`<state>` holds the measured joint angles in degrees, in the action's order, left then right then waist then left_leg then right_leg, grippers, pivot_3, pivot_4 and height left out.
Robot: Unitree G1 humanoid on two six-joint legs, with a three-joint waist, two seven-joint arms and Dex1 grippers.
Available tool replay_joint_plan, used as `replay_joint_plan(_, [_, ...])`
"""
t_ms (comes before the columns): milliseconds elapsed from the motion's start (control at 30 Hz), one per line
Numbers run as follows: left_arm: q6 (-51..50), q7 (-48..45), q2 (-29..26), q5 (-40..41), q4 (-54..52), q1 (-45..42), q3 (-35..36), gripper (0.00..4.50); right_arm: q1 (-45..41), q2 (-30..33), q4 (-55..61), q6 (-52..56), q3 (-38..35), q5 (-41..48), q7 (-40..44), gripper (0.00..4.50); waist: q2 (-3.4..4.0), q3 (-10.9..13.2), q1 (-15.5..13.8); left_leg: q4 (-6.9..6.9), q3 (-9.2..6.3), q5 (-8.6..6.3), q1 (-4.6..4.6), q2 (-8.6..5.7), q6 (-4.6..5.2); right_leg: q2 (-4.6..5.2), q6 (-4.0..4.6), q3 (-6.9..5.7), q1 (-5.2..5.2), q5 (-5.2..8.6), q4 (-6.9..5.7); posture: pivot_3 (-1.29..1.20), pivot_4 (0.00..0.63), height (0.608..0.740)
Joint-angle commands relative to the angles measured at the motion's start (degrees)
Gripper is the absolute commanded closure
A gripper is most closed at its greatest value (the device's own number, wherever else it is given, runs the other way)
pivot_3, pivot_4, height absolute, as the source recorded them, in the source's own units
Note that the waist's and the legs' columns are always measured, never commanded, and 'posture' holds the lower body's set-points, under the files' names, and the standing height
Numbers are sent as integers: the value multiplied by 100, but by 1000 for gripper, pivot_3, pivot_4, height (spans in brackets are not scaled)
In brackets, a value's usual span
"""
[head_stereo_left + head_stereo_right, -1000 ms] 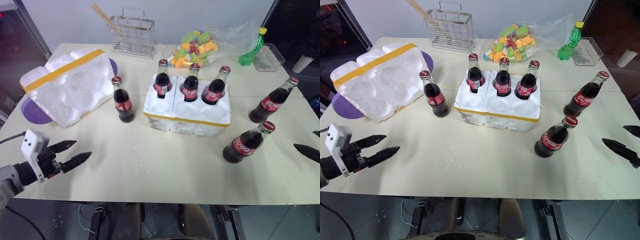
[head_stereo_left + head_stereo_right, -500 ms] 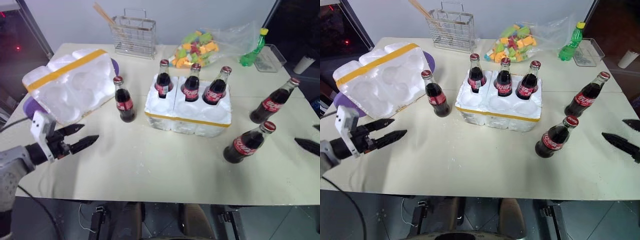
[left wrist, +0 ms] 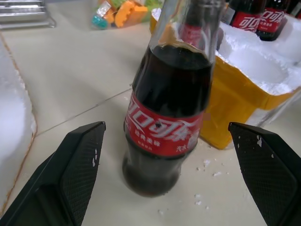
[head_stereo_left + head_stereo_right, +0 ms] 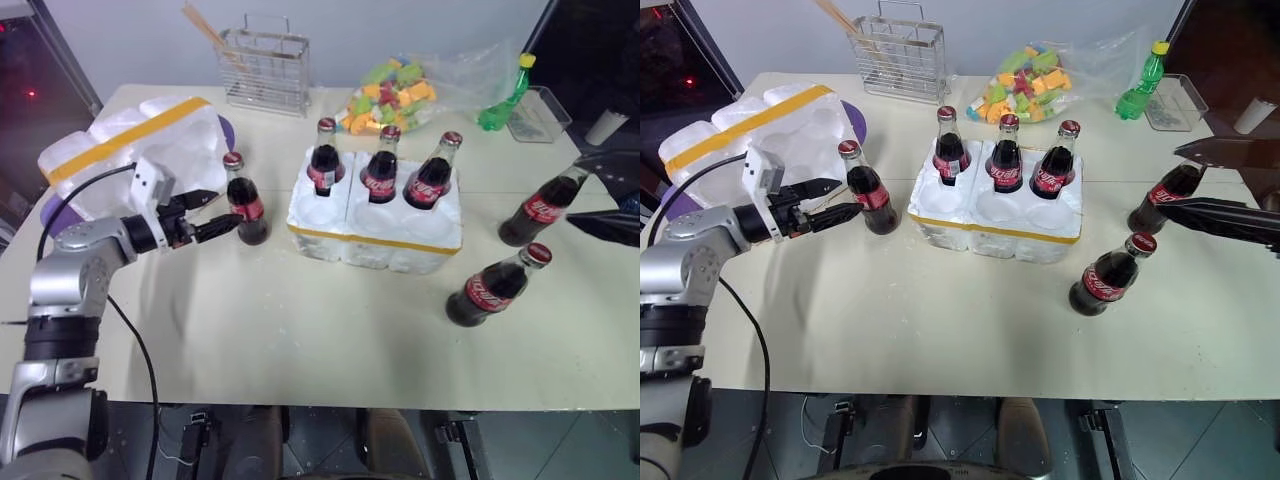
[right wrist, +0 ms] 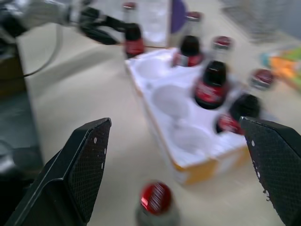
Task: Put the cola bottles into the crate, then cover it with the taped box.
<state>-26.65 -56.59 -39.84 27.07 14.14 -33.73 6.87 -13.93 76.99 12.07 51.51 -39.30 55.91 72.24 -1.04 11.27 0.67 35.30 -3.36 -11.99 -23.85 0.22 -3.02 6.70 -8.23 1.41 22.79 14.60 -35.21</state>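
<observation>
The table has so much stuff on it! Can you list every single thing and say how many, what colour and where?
cola bottles: six, dark with red caps; three in the crate's back wells, one left of the crate, two on the right.
crate: one, white with a yellow band; table middle.
taped box: one, white with yellow tape; far left, on something purple.
wire rack: one, silver; back, chopsticks leaning in it.
bag of blocks: one, clear with colourful pieces; back.
green bottle: one, yellow cap; back right.
clear tray: one; beside the green bottle.
table: one, cream.
left gripper: black, open by the lone left bottle.
right gripper: black, open at the right edge.
</observation>
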Motion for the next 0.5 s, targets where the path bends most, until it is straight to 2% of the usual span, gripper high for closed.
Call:
replay_joint_plan(33, [323,-54,126,-214,310,-332,-102,118,-242,-8,359,139,27,314,-140,0,0,0,-5,0,-1,0,0,0,0,0,-1,-1,0,0,0,0,150,739])
replay_joint_plan(433, [1149,-248,744,-899,1287,-803,-591,118,-986,-227,613,372,752,798,-722,0,1,-1,-2,16,-4,0,-7,0,0,-1,-4,-2,4,-2,-14,0,150,739])
replay_joint_plan(500, [1246,-257,812,-925,1414,-878,-573,645,-1069,-277,623,368,849,804,-790,0,1,0,-1,22,-4,0,-11,0,0,-1,-4,-2,4,-2,-14,0,150,739])
